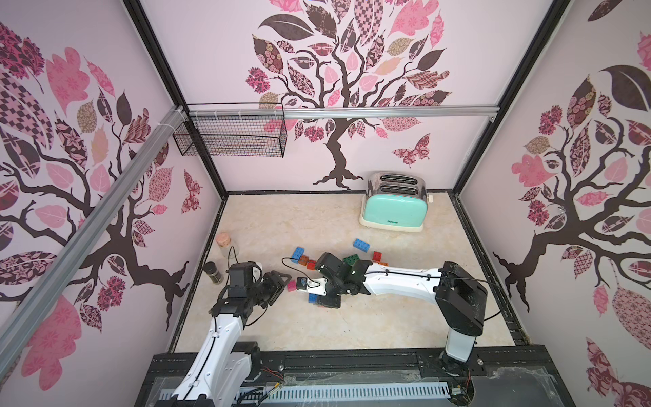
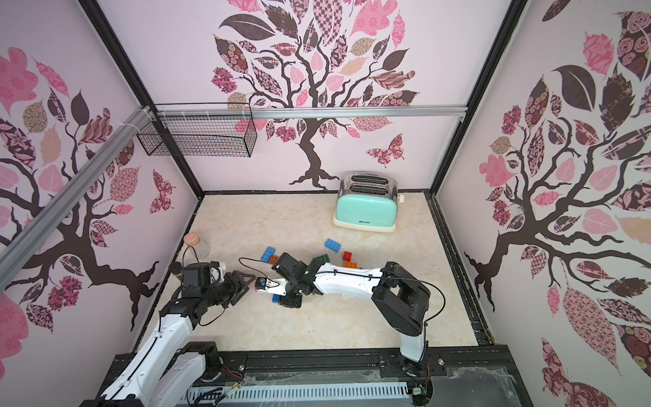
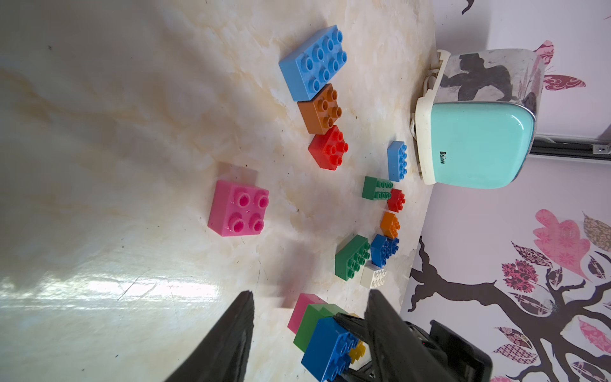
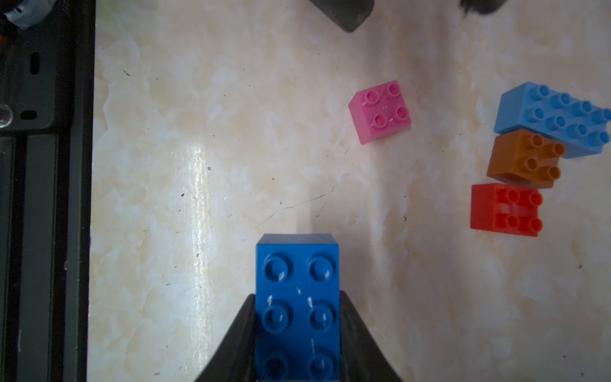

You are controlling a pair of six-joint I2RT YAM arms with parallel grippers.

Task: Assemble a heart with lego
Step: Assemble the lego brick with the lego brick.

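The right gripper [image 4: 297, 299] is clamped on a dark blue brick [image 4: 297, 264] near the middle of the marbled table [image 4: 198, 132]. The brick's studs face up and its long axis runs out along the fingers. Only the left wrist view shows a green brick [image 3: 314, 319] beneath it. The left gripper [image 3: 310, 294] has its jaws apart. Tree-patterned walls [image 1: 387, 151] surround the table.

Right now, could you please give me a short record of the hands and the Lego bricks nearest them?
right hand: shut on dark blue brick
left hand: open, empty
pink brick: loose, studs up, alone on table
nearby row: light blue brick, brown brick, red brick
back of table: toaster
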